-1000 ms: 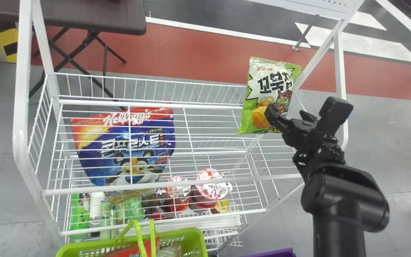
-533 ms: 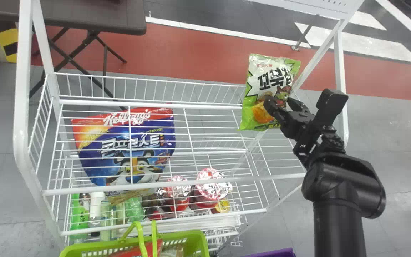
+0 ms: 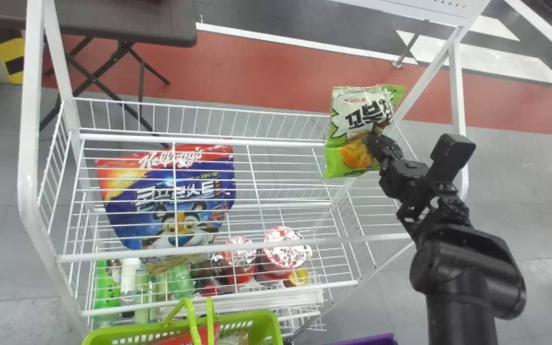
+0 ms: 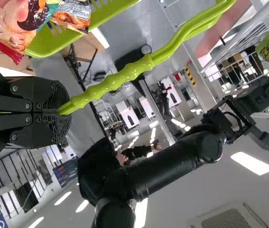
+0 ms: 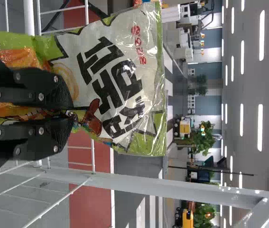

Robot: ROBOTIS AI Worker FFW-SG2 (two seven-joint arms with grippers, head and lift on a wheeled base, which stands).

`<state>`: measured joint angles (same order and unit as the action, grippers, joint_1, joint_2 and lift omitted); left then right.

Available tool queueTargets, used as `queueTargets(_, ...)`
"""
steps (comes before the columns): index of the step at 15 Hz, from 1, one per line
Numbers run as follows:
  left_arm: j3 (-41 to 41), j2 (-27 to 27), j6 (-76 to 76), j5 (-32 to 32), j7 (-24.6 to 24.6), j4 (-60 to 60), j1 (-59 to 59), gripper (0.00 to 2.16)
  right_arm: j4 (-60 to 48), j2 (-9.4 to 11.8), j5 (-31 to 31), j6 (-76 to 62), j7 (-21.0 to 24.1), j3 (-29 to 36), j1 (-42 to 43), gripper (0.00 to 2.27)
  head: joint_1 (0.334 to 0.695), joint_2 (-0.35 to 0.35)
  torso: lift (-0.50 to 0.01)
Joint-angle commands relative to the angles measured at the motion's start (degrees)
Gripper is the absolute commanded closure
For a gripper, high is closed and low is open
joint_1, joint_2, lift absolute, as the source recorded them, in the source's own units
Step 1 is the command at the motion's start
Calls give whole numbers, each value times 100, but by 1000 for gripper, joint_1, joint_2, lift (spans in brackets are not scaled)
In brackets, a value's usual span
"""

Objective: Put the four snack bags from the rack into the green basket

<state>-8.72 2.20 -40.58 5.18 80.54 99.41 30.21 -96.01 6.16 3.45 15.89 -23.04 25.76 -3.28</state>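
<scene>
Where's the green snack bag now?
In the head view, the snack bag is right of centre, by the far right corner of the rack, held in the jaws of the right gripper.

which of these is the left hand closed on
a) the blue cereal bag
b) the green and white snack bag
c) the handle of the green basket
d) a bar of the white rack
c, the left hand has its fingers pinched round the handle of the green basket.
</scene>
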Motion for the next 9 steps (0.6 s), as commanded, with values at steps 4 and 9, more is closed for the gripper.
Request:
queueTargets(4, -7, 9, -34, -17, -12, 35, -6, 1902, -2326, -151, 920, 1044, -69, 34, -1465, 2165, 695, -350, -6)
queueTargets(9, 29, 18, -16, -17, 14, 61, 3, 1902, -4040, -621, 2160, 4278, -983, 807, -2423, 2162, 695, -350, -6)
